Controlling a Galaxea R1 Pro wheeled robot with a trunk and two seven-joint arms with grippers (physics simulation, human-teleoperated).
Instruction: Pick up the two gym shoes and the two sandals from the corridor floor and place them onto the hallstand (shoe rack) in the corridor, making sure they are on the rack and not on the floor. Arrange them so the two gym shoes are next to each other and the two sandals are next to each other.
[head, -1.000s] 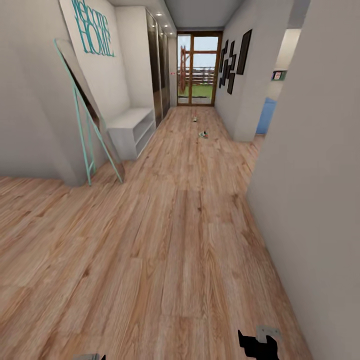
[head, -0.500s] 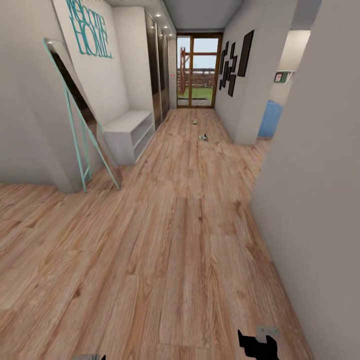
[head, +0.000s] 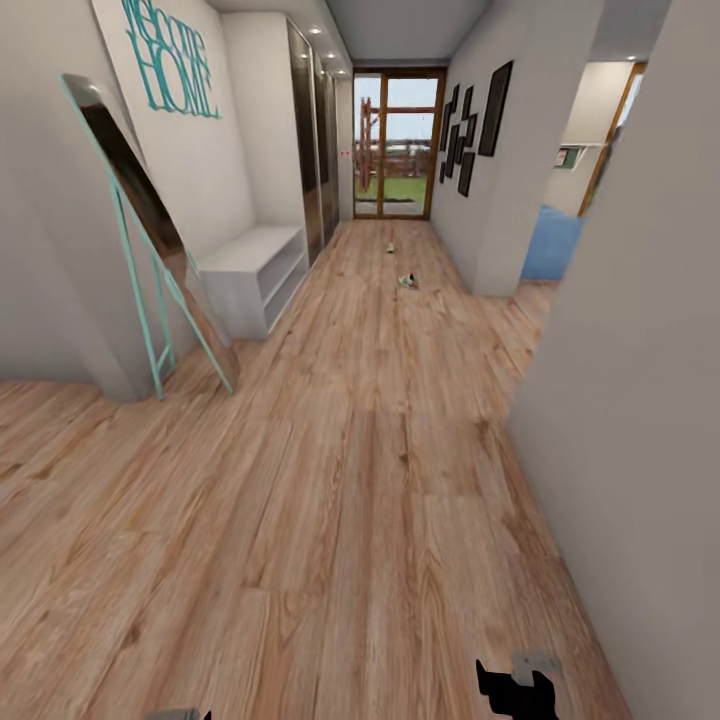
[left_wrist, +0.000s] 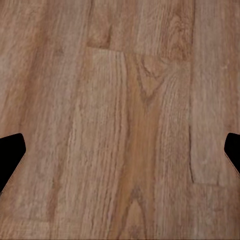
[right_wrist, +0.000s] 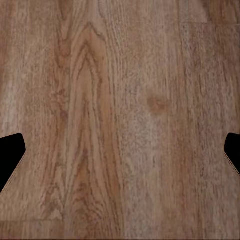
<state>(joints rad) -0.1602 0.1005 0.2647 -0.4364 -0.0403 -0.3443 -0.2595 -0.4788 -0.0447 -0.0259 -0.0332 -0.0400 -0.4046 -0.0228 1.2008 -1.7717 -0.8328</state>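
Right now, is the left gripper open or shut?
Open. In the left wrist view the left gripper has its fingertips at opposite edges, with bare wood floor between them.

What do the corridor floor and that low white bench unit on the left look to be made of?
The light brown plank corridor floor looks like wood-grain laminate: printed grain, knots, plank seams, faint sheen. The low white two-tier bench unit looks like matte painted board, uniform and without grain; this render can't confirm either.

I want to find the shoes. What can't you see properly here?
- Two small things on the corridor floor, one nearer, one farther: too small in the head view to name.
- White bench unit: its shelves are seen at an angle, contents unclear.
- Right tool: cut off by the picture's edge.
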